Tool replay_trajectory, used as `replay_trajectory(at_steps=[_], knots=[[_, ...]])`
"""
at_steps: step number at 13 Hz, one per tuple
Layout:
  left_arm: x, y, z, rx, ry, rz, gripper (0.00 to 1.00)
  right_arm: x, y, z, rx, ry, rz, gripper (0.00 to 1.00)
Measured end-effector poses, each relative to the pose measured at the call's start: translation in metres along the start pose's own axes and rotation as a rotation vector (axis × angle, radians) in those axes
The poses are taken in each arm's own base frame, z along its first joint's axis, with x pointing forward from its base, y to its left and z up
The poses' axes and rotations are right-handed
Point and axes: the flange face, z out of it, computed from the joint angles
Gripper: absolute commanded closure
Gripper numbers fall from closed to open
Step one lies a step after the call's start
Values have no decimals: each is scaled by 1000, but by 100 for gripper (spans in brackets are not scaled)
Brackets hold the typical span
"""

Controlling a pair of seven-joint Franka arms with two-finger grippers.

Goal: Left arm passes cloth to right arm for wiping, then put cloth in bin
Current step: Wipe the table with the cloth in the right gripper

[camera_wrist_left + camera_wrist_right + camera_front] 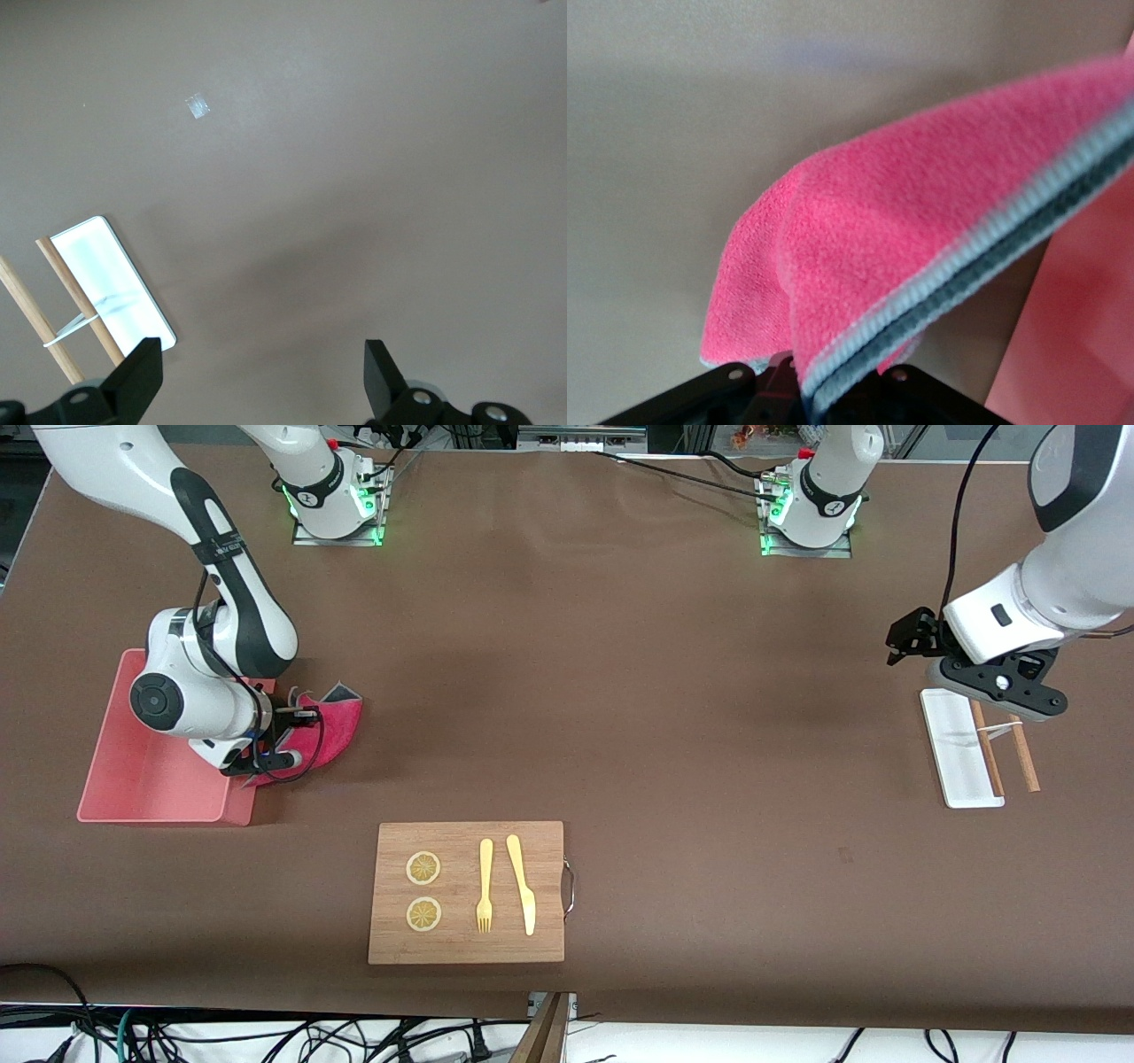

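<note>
The right gripper (282, 737) is clamping the cloth (330, 724) beside the bin (133, 775) near the right arm's end of the worktop; it is needing to carry the hanging folds fully over the bin wall before letting go. The left gripper (908, 638), fingers apart and empty, is waiting over the left arm's end, by the white tray (957, 753)

The bin (151, 779) sits at the right arm's end of the table, the cloth (332, 722) just beside it. The cutting board (467, 939) lies nearer the front camera, bearing two lemon slices (423, 868), a fork (485, 886) and a knife (522, 883). A tray (957, 753) with two sticks (1026, 757) beside it lies at the left arm's end.
</note>
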Motion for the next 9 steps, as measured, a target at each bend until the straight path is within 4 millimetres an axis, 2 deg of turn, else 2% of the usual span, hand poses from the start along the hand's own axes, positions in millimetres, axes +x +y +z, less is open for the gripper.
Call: replay_trajectory(at_steps=[2,4,9], knots=[[-7,-9,2,7,22,-21,0,5,-10,-7,-5,23,-11,100],[-18,-19,2,14,43,-43,0,10,-27,-10,-12,50,7,100],[-23,-11,-3,6,57,-65,0,12,-102,-9,-30,80,130,100]])
